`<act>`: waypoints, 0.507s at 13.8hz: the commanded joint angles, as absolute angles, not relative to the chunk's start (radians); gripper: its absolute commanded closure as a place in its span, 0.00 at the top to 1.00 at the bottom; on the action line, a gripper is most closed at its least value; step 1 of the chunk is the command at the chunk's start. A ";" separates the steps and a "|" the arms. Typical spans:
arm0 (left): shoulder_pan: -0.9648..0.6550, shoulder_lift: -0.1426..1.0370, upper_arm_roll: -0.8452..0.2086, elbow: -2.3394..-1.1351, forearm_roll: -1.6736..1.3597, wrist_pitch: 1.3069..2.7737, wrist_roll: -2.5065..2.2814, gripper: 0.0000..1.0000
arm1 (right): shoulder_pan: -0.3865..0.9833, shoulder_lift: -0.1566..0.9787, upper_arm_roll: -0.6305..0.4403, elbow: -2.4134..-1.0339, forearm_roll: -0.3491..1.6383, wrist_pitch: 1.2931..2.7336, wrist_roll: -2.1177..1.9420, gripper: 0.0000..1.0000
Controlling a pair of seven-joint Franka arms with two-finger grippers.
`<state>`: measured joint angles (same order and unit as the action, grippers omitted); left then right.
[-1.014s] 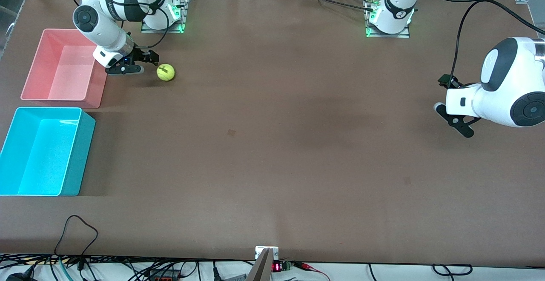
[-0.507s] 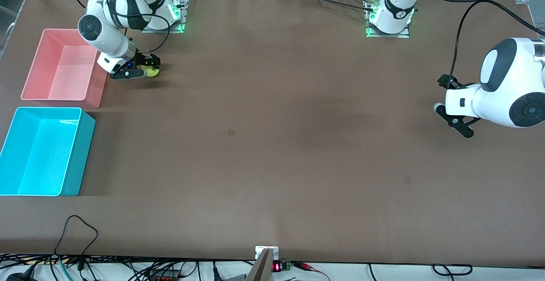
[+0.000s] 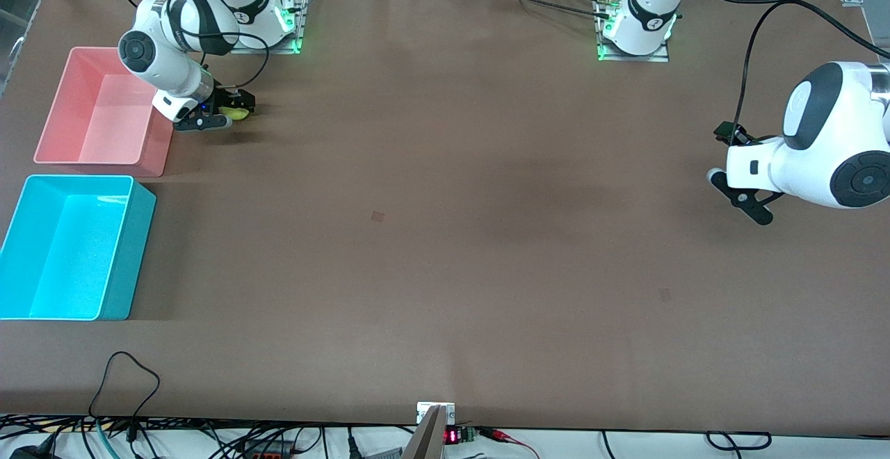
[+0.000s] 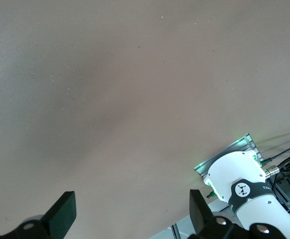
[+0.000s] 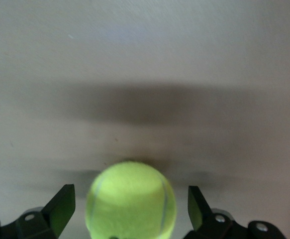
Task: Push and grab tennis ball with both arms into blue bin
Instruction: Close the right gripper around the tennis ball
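Note:
The yellow-green tennis ball [image 3: 240,114] lies on the brown table beside the pink tub, between the open fingers of my right gripper [image 3: 226,113]. In the right wrist view the ball [image 5: 131,199] sits between the two black fingertips [image 5: 60,206] with a gap on each side. My right gripper [image 5: 131,211] is low at the table. The blue bin [image 3: 69,247] stands at the right arm's end of the table, nearer to the front camera than the pink tub. My left gripper [image 3: 738,177] waits open and empty over the left arm's end; its wrist view [image 4: 132,214] shows bare table.
A pink tub [image 3: 104,108] stands right beside my right gripper, farther from the front camera than the blue bin. The arm bases [image 3: 633,28] sit along the table's edge farthest from the front camera. Cables hang at the near edge.
The ball rolled toward my right gripper and now sits between its fingers. The right gripper shifted slightly toward the pink tub. The left arm has not moved.

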<state>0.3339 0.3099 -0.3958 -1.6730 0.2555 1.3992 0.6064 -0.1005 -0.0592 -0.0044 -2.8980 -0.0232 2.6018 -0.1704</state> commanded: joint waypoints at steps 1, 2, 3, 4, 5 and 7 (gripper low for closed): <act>0.330 0.310 -0.402 -1.672 0.279 1.394 0.595 1.00 | -0.144 -0.117 0.003 -2.984 -0.028 2.619 -0.198 1.00; 0.328 0.310 -0.402 -1.672 0.279 1.394 0.595 1.00 | -0.146 -0.117 0.003 -2.985 -0.028 2.617 -0.196 1.00; 0.328 0.310 -0.402 -1.672 0.279 1.394 0.595 1.00 | -0.147 -0.117 0.003 -2.985 -0.028 2.614 -0.196 1.00; 0.328 0.310 -0.402 -1.672 0.279 1.394 0.595 1.00 | -0.147 -0.117 0.003 -2.985 -0.028 2.608 -0.196 1.00; 0.328 0.310 -0.402 -1.672 0.279 1.394 0.595 1.00 | -0.147 -0.117 0.003 -2.984 -0.028 2.608 -0.196 1.00; 0.327 0.310 -0.402 -1.672 0.279 1.394 0.595 1.00 | -0.146 -0.117 0.003 -2.979 -0.028 2.611 -0.196 1.00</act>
<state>0.3311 0.3099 -0.3959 -1.6730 0.2555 1.3992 0.6057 -0.1283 -0.0592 -0.0044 -2.8975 -0.0232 2.5724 -0.1760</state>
